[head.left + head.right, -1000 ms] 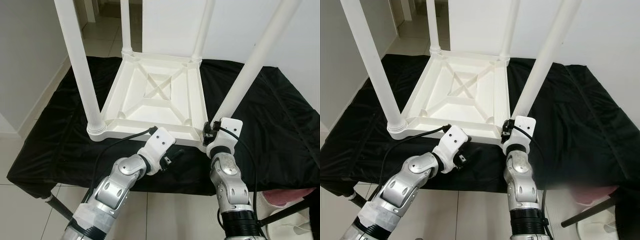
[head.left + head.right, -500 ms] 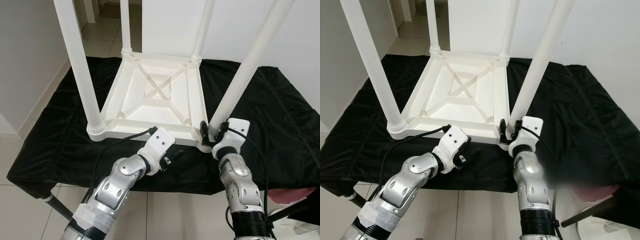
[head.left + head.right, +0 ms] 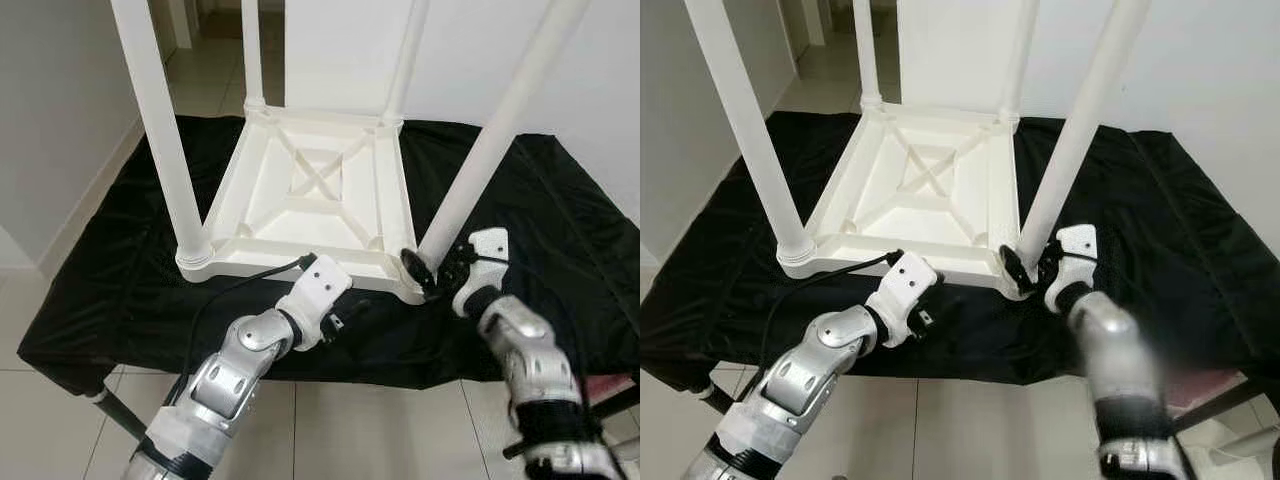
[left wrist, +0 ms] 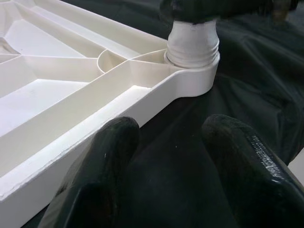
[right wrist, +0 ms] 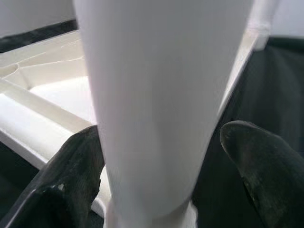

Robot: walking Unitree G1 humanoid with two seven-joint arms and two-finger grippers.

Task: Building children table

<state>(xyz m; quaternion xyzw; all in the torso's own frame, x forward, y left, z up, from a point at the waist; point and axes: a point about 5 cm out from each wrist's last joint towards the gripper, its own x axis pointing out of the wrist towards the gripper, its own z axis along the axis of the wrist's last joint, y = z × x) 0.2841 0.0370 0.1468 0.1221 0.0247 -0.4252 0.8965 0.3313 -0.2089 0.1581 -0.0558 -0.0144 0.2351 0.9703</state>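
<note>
White table leg (image 3: 490, 150) stands between right gripper's (image 3: 432, 268) spread fingers; left gripper's (image 4: 173, 156) fingers apart

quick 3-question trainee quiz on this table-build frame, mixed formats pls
1. True or false: the white children's table lies upside down on the black cloth.
2. How many legs stand in its corner sockets?
3. Which leg does the right gripper straddle? A. near right leg B. near left leg C. a far leg

Key
1. True.
2. Four.
3. A. Its fingers stand open on either side of that leg's base; the left gripper hangs open beside the table's near edge.
</note>
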